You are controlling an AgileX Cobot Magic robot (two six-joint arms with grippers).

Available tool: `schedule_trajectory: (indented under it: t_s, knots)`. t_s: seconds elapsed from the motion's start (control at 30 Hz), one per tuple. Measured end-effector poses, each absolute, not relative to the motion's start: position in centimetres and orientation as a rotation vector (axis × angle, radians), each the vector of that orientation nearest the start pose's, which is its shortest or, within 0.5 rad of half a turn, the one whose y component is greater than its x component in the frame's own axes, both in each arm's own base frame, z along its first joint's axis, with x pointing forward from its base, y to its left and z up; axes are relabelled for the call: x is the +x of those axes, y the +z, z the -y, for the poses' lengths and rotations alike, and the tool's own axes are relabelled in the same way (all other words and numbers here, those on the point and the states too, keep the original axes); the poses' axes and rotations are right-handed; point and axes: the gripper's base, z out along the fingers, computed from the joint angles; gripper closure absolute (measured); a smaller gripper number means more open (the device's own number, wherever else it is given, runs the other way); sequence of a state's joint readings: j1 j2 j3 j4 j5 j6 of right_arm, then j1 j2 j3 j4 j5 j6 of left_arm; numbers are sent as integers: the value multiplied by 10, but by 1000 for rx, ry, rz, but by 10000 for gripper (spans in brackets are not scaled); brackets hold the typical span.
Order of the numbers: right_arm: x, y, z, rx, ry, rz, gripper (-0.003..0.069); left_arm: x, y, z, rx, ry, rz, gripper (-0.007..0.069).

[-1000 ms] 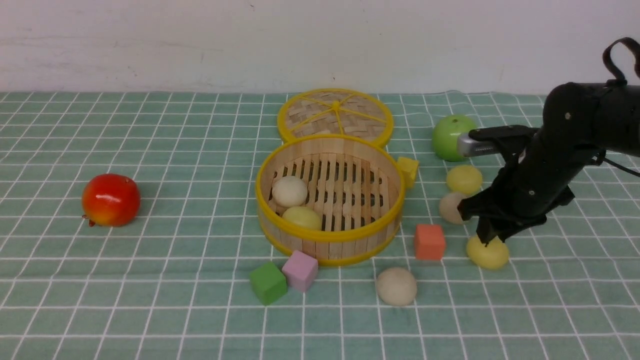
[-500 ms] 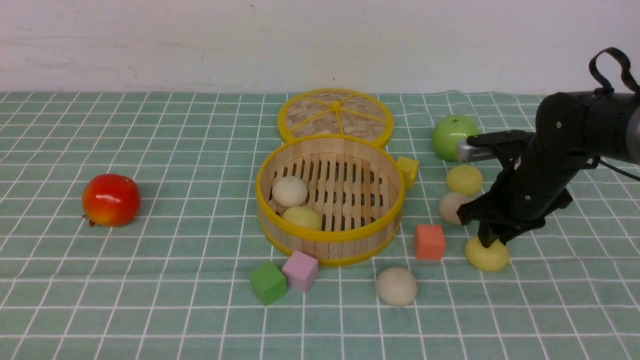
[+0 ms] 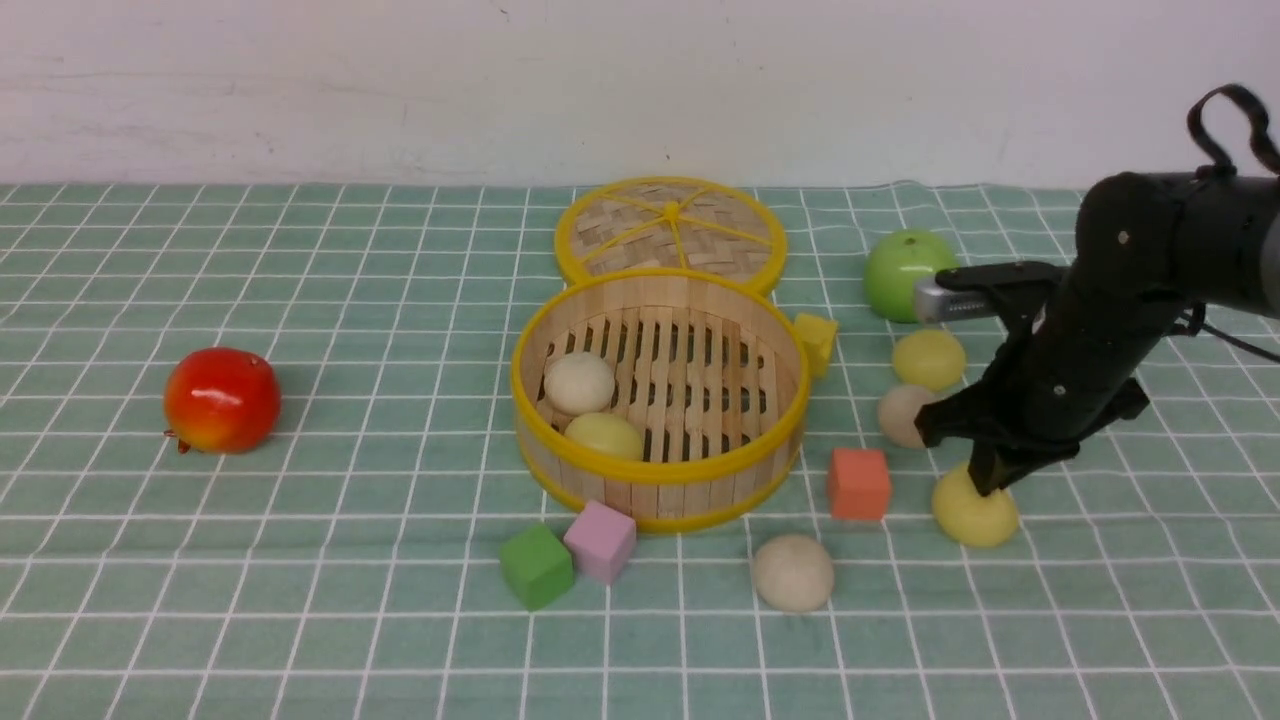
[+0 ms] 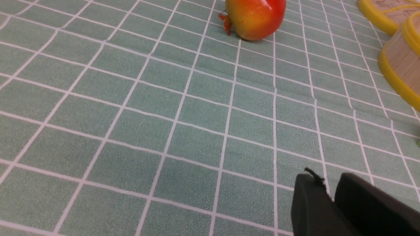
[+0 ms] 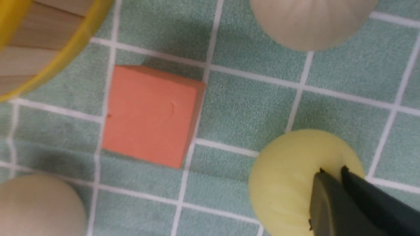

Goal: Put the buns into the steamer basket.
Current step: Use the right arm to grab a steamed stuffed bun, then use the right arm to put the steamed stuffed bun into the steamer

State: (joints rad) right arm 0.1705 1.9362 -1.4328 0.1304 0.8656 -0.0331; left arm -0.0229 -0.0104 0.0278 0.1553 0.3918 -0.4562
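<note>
**Closed jaws resting in the crown of a soft yellow bun**

The right gripper (image 3: 990, 484) points down with its jaws drawn together. Its tips are sunk into the top of the yellow bun (image 3: 975, 520) directly beneath it. Whether they have nipped any of its skin cannot be told.

The bun is a smooth, matte, pale-yellow dome, flat side down on the checked cloth (image 3: 300, 560). In the right wrist view it dimples around the tips, so it is probably soft, springy and very light (foam rather than dough, by the look of it). It seems neither fragile nor slippery. A pinch at the crown may slip free. Spread jaws across the widest part, low on the flanks, would likely hold better.

The orange cube (image 3: 859, 484) stands near the gripper on its left. Beyond that is the steamer basket (image 3: 660, 472), which holds an off-white bun (image 3: 580, 382) and a second yellow bun (image 3: 604, 436).

The left gripper (image 4: 329, 188) is well apart, over the cloth and holding nothing. How wide its jaws stand cannot be told.
</note>
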Motion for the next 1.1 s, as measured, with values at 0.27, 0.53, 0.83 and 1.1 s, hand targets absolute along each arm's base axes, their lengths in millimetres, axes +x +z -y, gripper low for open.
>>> schedule_trajectory:
  t_s: [0.27, 0.53, 0.83, 1.1]
  knots:
    - [382, 253, -80, -186, 285, -2737, 663, 52, 170, -4, -313, -173, -1866, 512]
    - [388, 298, -108, -284, 390, -2599, 663, 52, 170, -4, -313, -173, -1866, 512]
    - [408, 294, -173, -453, 462, -2544, 662, 52, 170, -4, -313, -173, -1866, 512]
    - [427, 253, -211, -503, 528, -2598, 660, 52, 170, -4, -313, -173, -1866, 512]
